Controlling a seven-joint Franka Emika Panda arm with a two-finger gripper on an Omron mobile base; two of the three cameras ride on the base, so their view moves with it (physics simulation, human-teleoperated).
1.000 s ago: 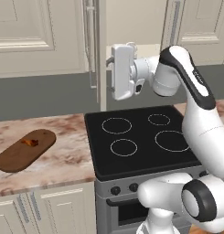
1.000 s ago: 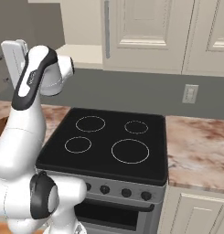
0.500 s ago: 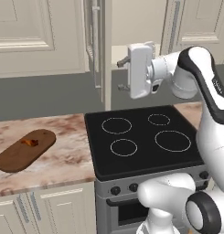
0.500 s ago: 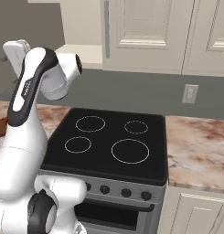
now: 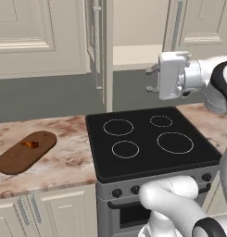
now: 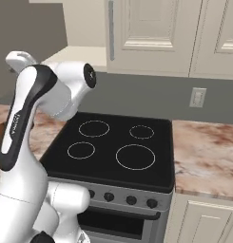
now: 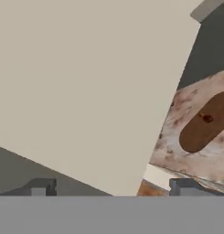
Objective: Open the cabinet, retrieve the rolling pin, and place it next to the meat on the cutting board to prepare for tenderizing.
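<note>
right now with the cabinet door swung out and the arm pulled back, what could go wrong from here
1. The open cabinet door stands edge-on between the gripper and the cutting board; a swing toward the board could hit it.
2. No rolling pin is visible on the shelf from here, so a reach in may be aimed blind.
3. The meat sits off-centre on the board; setting anything down close by could nudge it.

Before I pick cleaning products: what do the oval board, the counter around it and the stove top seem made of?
The dark brown oval cutting board looks like wood, matte brown. The pinkish mottled counter looks like polished stone, perhaps marble or granite, judging by its veining. The black stove top looks like smooth glass-ceramic, with flat ring-marked burners.
</note>
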